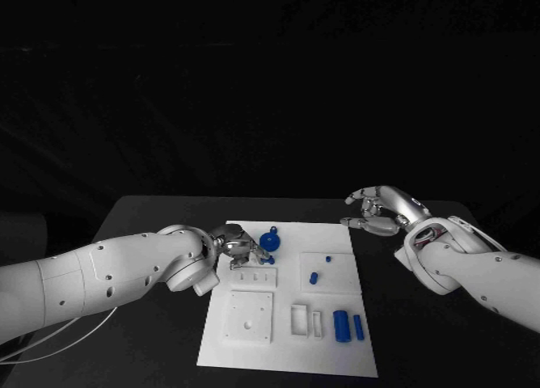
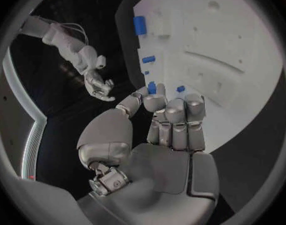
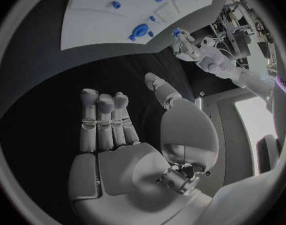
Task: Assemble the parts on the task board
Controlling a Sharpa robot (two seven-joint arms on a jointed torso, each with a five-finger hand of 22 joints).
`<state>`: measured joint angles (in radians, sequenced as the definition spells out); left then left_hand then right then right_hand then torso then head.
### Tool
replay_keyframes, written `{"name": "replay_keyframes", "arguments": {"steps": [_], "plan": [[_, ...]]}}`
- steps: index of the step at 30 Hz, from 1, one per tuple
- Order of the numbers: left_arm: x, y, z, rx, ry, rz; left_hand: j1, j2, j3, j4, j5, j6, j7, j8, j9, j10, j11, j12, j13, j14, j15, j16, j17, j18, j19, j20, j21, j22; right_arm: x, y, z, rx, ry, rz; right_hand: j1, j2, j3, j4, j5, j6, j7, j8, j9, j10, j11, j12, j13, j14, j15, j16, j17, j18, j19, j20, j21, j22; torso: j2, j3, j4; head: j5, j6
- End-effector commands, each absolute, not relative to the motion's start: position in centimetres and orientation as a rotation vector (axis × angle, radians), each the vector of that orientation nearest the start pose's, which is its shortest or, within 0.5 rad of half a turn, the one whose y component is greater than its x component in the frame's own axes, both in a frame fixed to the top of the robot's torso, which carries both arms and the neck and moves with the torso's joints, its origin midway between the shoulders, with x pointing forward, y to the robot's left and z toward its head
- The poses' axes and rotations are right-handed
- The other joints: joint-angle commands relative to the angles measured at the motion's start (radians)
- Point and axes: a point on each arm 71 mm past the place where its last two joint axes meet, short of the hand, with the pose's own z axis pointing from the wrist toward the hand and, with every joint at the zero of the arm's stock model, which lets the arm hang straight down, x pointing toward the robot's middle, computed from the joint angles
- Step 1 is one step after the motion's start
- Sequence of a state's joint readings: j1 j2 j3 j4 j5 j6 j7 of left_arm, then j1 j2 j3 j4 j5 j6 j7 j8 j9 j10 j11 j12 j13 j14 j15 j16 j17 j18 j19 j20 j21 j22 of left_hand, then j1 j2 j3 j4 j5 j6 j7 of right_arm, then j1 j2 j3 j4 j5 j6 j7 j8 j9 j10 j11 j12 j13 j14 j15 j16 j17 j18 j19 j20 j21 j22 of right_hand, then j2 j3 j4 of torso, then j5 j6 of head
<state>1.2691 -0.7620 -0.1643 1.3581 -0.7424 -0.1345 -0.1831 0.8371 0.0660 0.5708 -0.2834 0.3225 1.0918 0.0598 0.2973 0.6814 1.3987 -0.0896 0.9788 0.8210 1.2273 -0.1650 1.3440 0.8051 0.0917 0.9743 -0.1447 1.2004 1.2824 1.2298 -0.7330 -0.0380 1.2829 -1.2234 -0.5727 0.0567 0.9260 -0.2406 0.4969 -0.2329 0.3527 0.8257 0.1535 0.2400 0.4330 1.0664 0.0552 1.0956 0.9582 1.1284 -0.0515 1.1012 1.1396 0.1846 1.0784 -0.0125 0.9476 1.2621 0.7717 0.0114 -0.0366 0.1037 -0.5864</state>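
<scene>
The white task board (image 1: 288, 347) lies in the middle of the black table. My left hand (image 1: 238, 245) hovers over its far left corner, fingers curled, pinching a small blue part (image 2: 152, 87) between thumb and fingertip. Just beside that hand a round blue part (image 1: 270, 239) stands on the board. Two blue cylinders (image 1: 341, 326) lie side by side near the board's front right. Two small blue pegs (image 1: 314, 277) sit right of centre. My right hand (image 1: 381, 210) hangs above the bare table off the board's far right corner, fingers apart and holding nothing.
White raised blocks sit on the board: a square plate (image 1: 251, 317) at the front left, a smaller one (image 1: 256, 278) behind it, and a narrow frame (image 1: 301, 318) beside the cylinders. Black table (image 1: 153, 218) surrounds the board on all sides.
</scene>
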Motion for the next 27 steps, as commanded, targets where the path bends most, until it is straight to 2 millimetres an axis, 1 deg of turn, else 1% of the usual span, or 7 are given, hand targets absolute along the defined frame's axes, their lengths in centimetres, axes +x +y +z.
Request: {"name": "replay_keyframes", "arguments": {"steps": [1, 2, 8, 13, 18, 21, 27], "plan": [[50.7, 22.3, -22.9, -0.320, 2.118, -0.469, 0.011, 0.005, 0.010, -0.008, 0.179, 0.073, -0.046, 0.004, 0.005, 0.001, -0.010, -0.004, -0.002, 0.027, -0.037, 0.005, -0.001, 0.019, 0.009, -0.116, 0.004, -0.001, 54.3, -22.8, -16.1, 0.121, 1.399, 0.692, 0.009, -0.003, -0.004, 0.003, 0.005, -0.013, 0.015, 0.003, 0.001, -0.006, -0.001, -0.007, -0.002, -0.010, -0.001, -0.004, -0.002, 0.077, -0.006, 0.002, -0.005, -0.001, 0.000, 0.0011, 0.0003, 0.005, -0.007], [50.7, 22.3, -22.8, -0.290, 2.119, -0.435, 0.012, 0.005, 0.011, -0.008, 0.195, 0.076, -0.047, 0.005, 0.006, 0.001, -0.011, -0.004, -0.002, 0.029, -0.038, 0.006, -0.002, 0.019, 0.009, -0.116, 0.004, -0.001, 54.5, -23.1, -15.9, 0.124, 1.396, 0.683, 0.009, -0.002, -0.004, 0.004, 0.005, -0.014, 0.015, 0.004, 0.002, -0.006, -0.001, -0.007, -0.003, -0.010, -0.001, -0.004, -0.003, 0.077, -0.006, 0.003, -0.005, -0.002, -0.001, 0.0017, 0.0004, 0.005, -0.010], [50.6, 22.0, -22.8, -0.207, 2.124, -0.352, 0.011, 0.002, 0.008, -0.009, 0.225, 0.087, -0.052, 0.012, 0.015, 0.008, -0.015, -0.001, -0.004, 0.038, -0.041, 0.011, -0.003, 0.020, 0.014, -0.118, 0.009, 0.000, 55.3, -23.5, -15.3, 0.129, 1.390, 0.662, 0.014, 0.000, -0.005, 0.004, 0.012, -0.014, 0.015, 0.005, 0.002, -0.006, -0.001, -0.008, -0.007, -0.011, -0.001, -0.005, -0.008, 0.077, -0.008, 0.005, -0.008, -0.003, 0.001, 0.0023, -0.0007, 0.013, -0.019], [50.8, 21.7, -22.6, -0.147, 2.088, -0.305, 0.003, -0.002, 0.008, -0.010, 0.277, 0.097, -0.057, 0.017, 0.024, 0.012, -0.019, 0.002, -0.009, 0.043, -0.043, 0.017, -0.004, 0.021, 0.016, -0.119, 0.013, 0.002, 55.5, -23.5, -15.3, 0.129, 1.395, 0.655, 0.015, 0.000, -0.006, 0.005, 0.018, -0.014, 0.015, 0.005, 0.002, -0.006, -0.001, -0.009, -0.009, -0.012, -0.001, -0.005, -0.010, 0.077, -0.008, 0.006, -0.009, -0.003, 0.001, 0.0022, -0.0003, 0.016, -0.026], [50.8, 21.2, -22.7, -0.116, 2.072, -0.293, -0.002, -0.001, 0.008, -0.010, 0.294, 0.103, -0.059, 0.020, 0.028, 0.014, -0.022, 0.006, -0.010, 0.045, -0.045, 0.021, -0.004, 0.021, 0.017, -0.120, 0.016, 0.004, 55.7, -23.4, -15.3, 0.127, 1.394, 0.652, 0.016, 0.001, -0.007, 0.005, 0.020, -0.014, 0.015, 0.006, 0.003, -0.006, -0.001, -0.009, -0.010, -0.012, -0.001, -0.005, -0.011, 0.077, -0.008, 0.006, -0.010, -0.003, 0.001, 0.0022, 0.0000, 0.020, -0.029], [50.7, 21.0, -23.1, -0.097, 2.074, -0.280, -0.007, 0.001, 0.009, -0.010, 0.304, 0.108, -0.061, 0.022, 0.031, 0.014, -0.023, 0.009, -0.010, 0.047, -0.046, 0.024, -0.004, 0.022, 0.017, -0.120, 0.017, 0.005, 56.0, -23.3, -15.4, 0.126, 1.395, 0.648, 0.017, 0.002, -0.007, 0.006, 0.022, -0.013, 0.015, 0.006, 0.003, -0.006, -0.001, -0.009, -0.011, -0.012, -0.001, -0.005, -0.013, 0.077, -0.008, 0.007, -0.010, -0.003, 0.002, 0.0005, -0.0013, 0.021, -0.030], [50.9, 20.6, -23.5, -0.094, 2.069, -0.276, -0.012, 0.002, 0.011, -0.010, 0.312, 0.113, -0.063, 0.024, 0.034, 0.015, -0.025, 0.013, -0.010, 0.048, -0.047, 0.028, -0.003, 0.022, 0.017, -0.121, 0.019, 0.006, 56.1, -23.0, -15.4, 0.123, 1.394, 0.651, 0.019, 0.003, -0.007, 0.006, 0.026, -0.013, 0.015, 0.007, 0.003, -0.006, -0.001, -0.009, -0.012, -0.013, -0.001, -0.004, -0.014, 0.077, -0.009, 0.007, -0.011, -0.003, 0.002, 0.0023, -0.0002, 0.025, -0.033]]}}
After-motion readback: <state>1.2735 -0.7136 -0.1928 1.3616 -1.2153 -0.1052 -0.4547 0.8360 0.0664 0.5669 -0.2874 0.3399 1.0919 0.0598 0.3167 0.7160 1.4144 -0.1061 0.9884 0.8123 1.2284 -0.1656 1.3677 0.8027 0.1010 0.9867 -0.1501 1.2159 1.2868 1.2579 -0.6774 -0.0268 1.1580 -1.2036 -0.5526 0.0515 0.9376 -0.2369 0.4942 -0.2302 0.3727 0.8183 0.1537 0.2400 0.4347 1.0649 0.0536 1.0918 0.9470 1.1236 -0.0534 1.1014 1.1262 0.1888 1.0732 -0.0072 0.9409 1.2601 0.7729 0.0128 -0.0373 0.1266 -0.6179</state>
